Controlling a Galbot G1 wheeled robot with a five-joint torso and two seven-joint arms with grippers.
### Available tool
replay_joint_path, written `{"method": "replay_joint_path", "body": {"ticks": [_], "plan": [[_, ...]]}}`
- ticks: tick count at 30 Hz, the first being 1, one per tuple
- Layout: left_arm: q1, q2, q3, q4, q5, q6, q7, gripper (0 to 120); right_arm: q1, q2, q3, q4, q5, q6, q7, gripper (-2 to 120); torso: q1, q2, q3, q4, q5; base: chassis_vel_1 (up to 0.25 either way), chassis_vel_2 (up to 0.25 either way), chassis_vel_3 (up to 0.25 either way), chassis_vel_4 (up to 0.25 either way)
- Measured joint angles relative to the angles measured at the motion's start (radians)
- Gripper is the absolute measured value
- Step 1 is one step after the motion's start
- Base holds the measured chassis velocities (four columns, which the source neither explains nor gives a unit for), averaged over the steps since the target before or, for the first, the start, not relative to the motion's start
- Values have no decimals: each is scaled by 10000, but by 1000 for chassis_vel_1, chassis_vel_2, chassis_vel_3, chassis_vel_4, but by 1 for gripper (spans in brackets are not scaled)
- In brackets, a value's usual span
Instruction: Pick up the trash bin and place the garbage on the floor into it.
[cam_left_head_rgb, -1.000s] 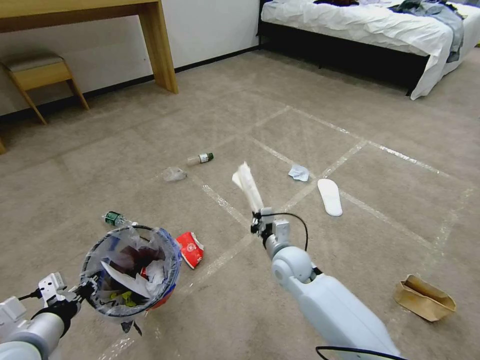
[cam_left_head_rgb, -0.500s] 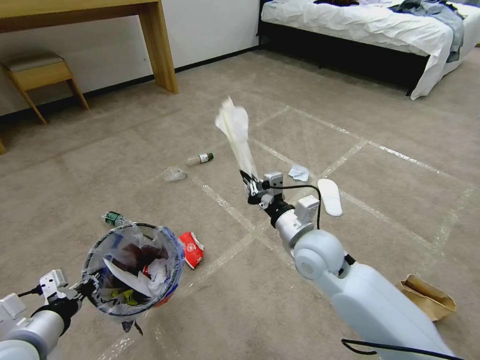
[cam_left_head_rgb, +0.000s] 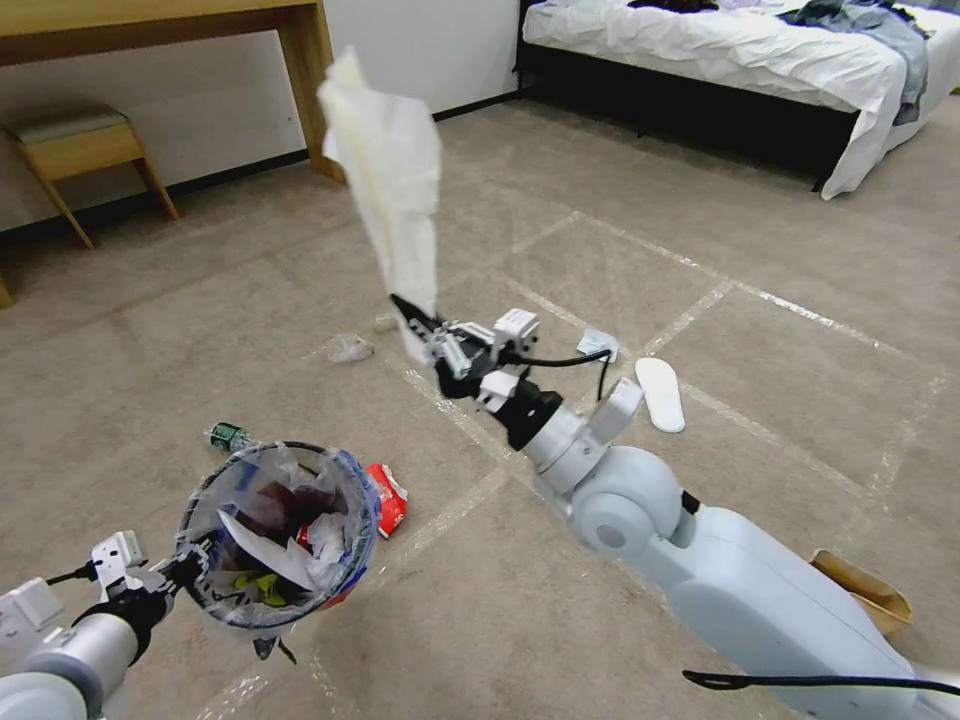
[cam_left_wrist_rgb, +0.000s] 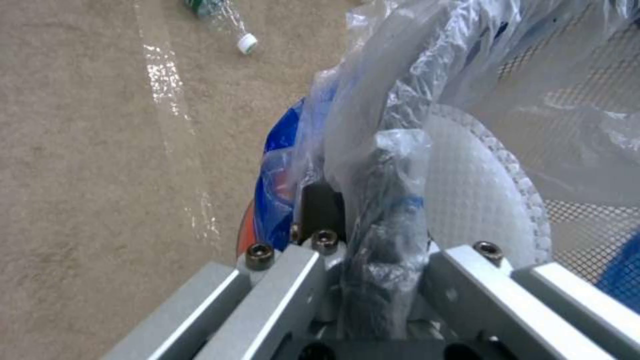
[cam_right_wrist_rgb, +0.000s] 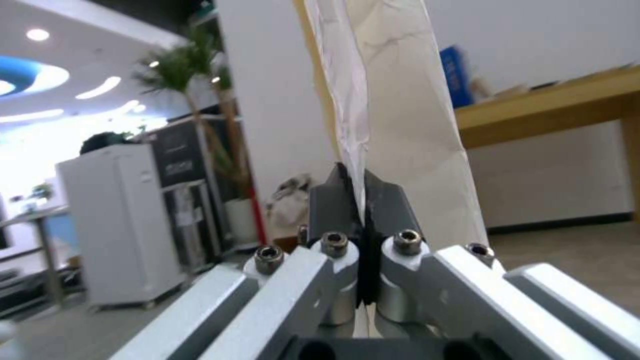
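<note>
Two pincers are busy: the left pincer (cam_left_head_rgb: 185, 578) clamps the trash bin (cam_left_head_rgb: 277, 537) rim, the right pincer (cam_left_head_rgb: 418, 325) grips white paper (cam_left_head_rgb: 390, 180) aloft, needing lowering into it.

Around the one bin (cam_left_head_rgb: 275, 535): one bottle (cam_left_head_rgb: 228, 437) behind it, one red wrapper (cam_left_head_rgb: 388, 497) beside it, one clear plastic scrap (cam_left_head_rgb: 348, 348) farther off, one tissue (cam_left_head_rgb: 598, 345), one white insole (cam_left_head_rgb: 660, 394), one brown paper scrap (cam_left_head_rgb: 868, 592), one held paper (cam_left_head_rgb: 395, 180).

trash bin (cam_left_head_rgb: 275, 545): mesh, clear blue-printed liner | paper (cam_left_head_rgb: 395, 190): white | carpet (cam_left_head_rgb: 700, 250): beige
</note>
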Motion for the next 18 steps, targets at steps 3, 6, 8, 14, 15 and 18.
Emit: {"method": "replay_joint_path", "body": {"ticks": [3, 6, 8, 14, 15, 18], "plan": [[-16, -1, 24, -1, -3, 9, -6, 1, 263, 157, -582, -97, 4, 28, -5, 0, 0, 0, 0, 1, 0, 0, 0, 0, 0], [-25, 29, 13, 0, -32, 11, -9, 1, 513, 320, -1229, -148, 142, -31, 132, 0, 0, 0, 0, 1, 0, 0, 0, 0, 0], [-28, 74, -21, 0, -64, 12, -10, 1, 666, 385, -1668, -160, 304, -180, 320, 0, 0, 0, 0, 1, -1, 0, 0, 0, 0], [-62, 128, -67, 27, -121, 13, -20, 1, 834, 453, -2388, -162, 525, -471, 727, 0, 0, 0, 0, 1, -1, 0, 0, 0, 0], [-70, 132, -69, 33, -127, 13, -21, 1, 849, 459, -2493, -163, 541, -511, 785, 0, 0, 0, -1, 1, -1, 0, 0, 0, 0], [-89, 137, -70, 52, -133, 12, -25, 1, 899, 473, -2830, -182, 556, -584, 923, 0, 0, 0, -1, 1, 0, 0, 0, 0, 0]]}}
